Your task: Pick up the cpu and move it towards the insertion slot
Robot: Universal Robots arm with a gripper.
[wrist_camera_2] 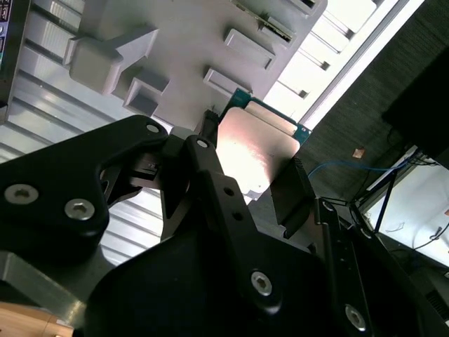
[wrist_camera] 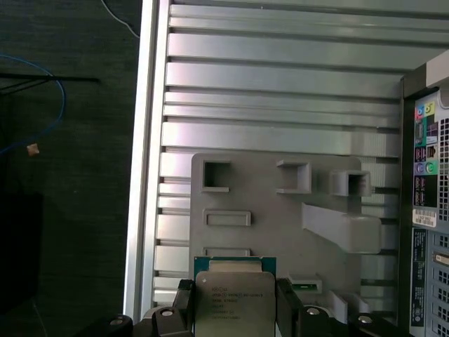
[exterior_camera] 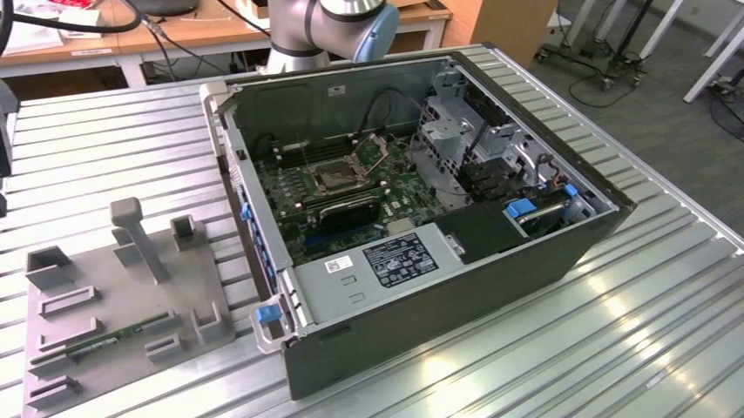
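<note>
Both wrist views: the gripper point(wrist_camera_2: 249, 172) point(wrist_camera: 235, 312) is gripping the cpu point(wrist_camera_2: 256, 144) point(wrist_camera: 235, 298), its black fingers point(wrist_camera_2: 291, 193) point(wrist_camera: 184, 305) pressing on two opposite edges of the chip, whose silvery metal top is facing the cameras. The cpu is sitting between the fingers over the gray fixture plate point(wrist_camera_2: 189, 42) point(wrist_camera: 266, 210), near the plate's edge. The plate is lying on the slatted metal table point(exterior_camera: 651, 296) point(wrist_camera: 280, 105), beside the open computer case point(exterior_camera: 465, 261) point(wrist_camera: 428, 210). Exterior view: the insertion slot point(exterior_camera: 336, 178), a dark square socket in a silver frame, is lying on the green motherboard point(exterior_camera: 395, 187) inside the case, well apart from the fixture plate point(exterior_camera: 117, 305) at the exterior view's left. A green memory stick point(exterior_camera: 111, 338) is resting on that plate. The robot arm point(exterior_camera: 320, 26) is rising behind the case.
</note>
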